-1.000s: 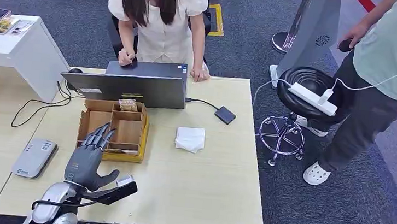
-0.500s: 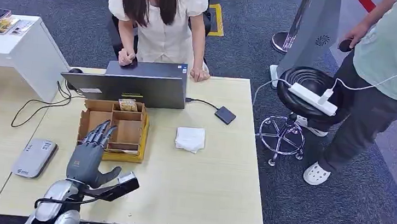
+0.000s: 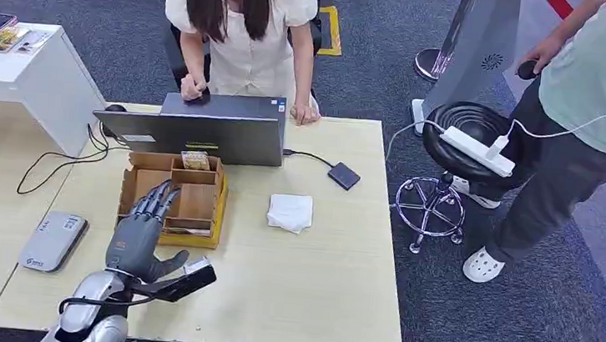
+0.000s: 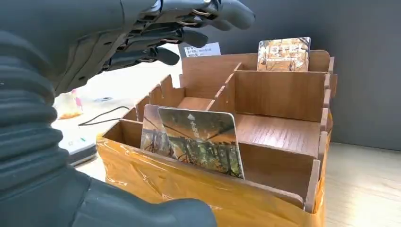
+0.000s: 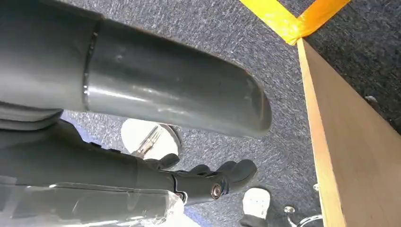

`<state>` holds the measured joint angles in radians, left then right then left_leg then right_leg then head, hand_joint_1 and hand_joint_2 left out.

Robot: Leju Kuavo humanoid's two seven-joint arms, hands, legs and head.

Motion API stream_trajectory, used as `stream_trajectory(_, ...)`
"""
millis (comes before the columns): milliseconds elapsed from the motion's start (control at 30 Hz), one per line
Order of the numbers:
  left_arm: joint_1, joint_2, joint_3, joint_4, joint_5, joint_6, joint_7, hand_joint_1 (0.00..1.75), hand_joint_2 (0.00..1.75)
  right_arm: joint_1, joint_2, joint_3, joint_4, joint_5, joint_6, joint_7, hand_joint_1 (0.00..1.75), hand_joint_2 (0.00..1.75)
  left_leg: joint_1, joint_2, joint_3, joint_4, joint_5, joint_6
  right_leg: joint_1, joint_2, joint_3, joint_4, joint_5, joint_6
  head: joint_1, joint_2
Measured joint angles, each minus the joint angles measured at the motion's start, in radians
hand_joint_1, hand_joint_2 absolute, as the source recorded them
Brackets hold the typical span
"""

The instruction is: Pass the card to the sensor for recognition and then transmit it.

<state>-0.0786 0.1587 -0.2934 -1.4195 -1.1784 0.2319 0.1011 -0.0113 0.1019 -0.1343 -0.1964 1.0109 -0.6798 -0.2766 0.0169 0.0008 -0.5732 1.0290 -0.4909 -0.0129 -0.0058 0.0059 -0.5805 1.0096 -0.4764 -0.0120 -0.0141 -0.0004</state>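
A pale wooden desk (image 3: 305,288) stands on dark carpet, with a person working at a laptop (image 3: 203,132) on its far side. Left of the left hand (image 3: 138,235) lies a grey card reader (image 3: 51,240), presumably the sensor, though its markings are too small to read. The left hand hovers empty, fingers spread and extended over the near edge of the cardboard card holder (image 3: 173,196). Just below and to the right of its fingers (image 4: 161,40), a printed key card (image 4: 198,142) leans upright in the nearest slot, untouched. It looks thin, stiff, light and glossy, so likely slippery; pinching its exposed top edge between thumb and a finger seems best. A second card (image 4: 283,54) stands in the far compartment. The right hand (image 5: 208,182) hangs by the desk's side, fingers open and empty.
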Motion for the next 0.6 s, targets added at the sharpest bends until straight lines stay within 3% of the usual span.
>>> stream_trajectory(267,-0.006,-0.005,0.0,0.01,0.006,0.001,0.0,0.0,1.75,0.0,0.003,0.0,0.0,0.0,0.0,0.0,0.0,0.0,0.0,0.0,0.0,0.0,0.0,0.0,0.0,0.0,0.0,0.0,0.0,0.0,0.0,0.0)
stream_trajectory(333,-0.009,-0.006,0.0,0.012,0.007,0.002,0.0,0.14,1.75,0.0,0.003,0.0,0.0,0.001,0.0,0.0,0.0,0.0,0.0,0.0,0.0,0.0,0.0,0.0,0.0,0.0,0.0,0.0,0.0,0.0,0.0,0.0)
stream_trajectory(433,-0.013,-0.007,0.0,0.016,0.01,0.002,0.0,0.21,1.75,0.0,0.003,0.0,0.0,0.0,0.0,0.0,0.0,0.0,0.0,0.0,0.0,0.0,0.0,0.0,0.0,0.0,0.0,0.0,0.0,0.0,0.0,0.0)
stream_trajectory(467,-0.013,-0.008,0.0,0.017,0.01,0.002,0.0,1.43,1.75,0.0,0.003,0.0,0.0,0.0,0.0,-0.001,0.0,0.0,0.0,0.0,0.0,0.0,0.0,0.0,0.0,0.0,0.0,0.0,0.0,0.0,0.0,0.0)
stream_trajectory(500,-0.013,-0.008,0.0,0.018,0.01,0.002,0.0,1.45,1.75,0.0,0.003,0.0,0.0,0.0,0.0,-0.002,0.0,0.0,0.0,0.0,0.0,0.0,0.0,0.0,0.0,0.0,0.0,0.0,0.0,0.0,0.0,0.0)
stream_trajectory(567,-0.014,-0.008,0.0,0.022,0.01,0.002,0.0,1.27,1.75,0.0,0.004,0.0,0.0,0.0,0.0,-0.003,0.0,0.0,0.0,0.0,0.0,0.0,0.0,0.0,0.0,0.0,0.0,0.0,0.0,0.0,0.0,0.0)
stream_trajectory(600,-0.014,-0.008,0.0,0.024,0.01,0.002,-0.001,1.27,1.75,-0.001,0.005,0.0,0.0,0.0,0.0,-0.004,0.0,0.0,0.0,0.0,0.0,0.0,0.0,0.0,0.0,0.0,0.0,0.0,0.0,0.0,0.0,0.0)
